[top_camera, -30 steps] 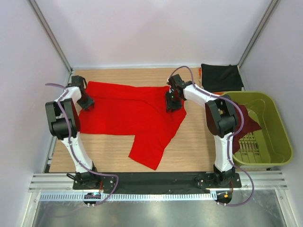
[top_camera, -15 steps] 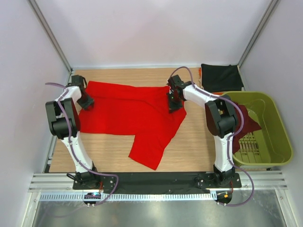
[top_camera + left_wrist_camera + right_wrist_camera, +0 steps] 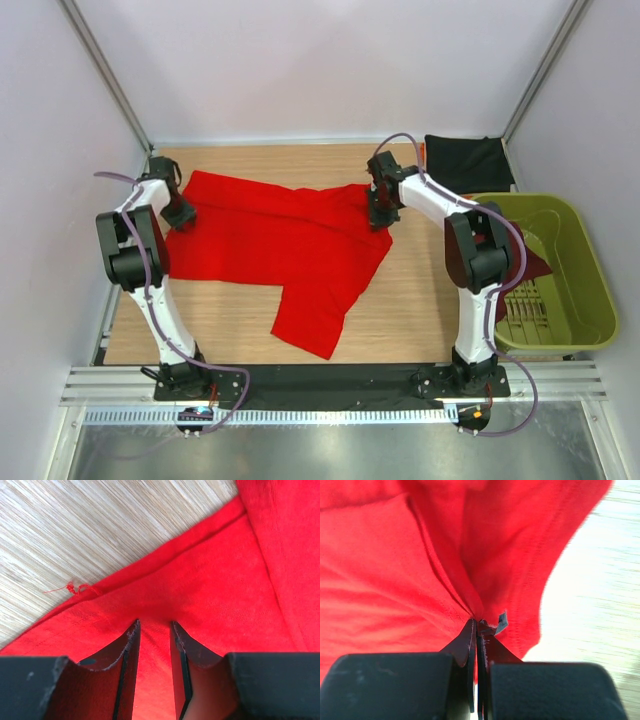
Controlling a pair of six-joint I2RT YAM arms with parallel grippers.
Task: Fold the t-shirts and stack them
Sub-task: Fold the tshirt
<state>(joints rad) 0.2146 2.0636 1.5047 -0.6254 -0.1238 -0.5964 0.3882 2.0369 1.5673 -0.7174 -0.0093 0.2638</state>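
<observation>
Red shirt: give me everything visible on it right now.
The red t-shirt is bright, soft knit cloth with stitched hems and a loose thread at one edge. It lies spread but rumpled on the wooden table, with one part trailing toward the near edge. The left gripper is part-open at its left edge, with cloth lying flat between the jaws. The right gripper is clamped on a lifted fold at its right edge.
</observation>
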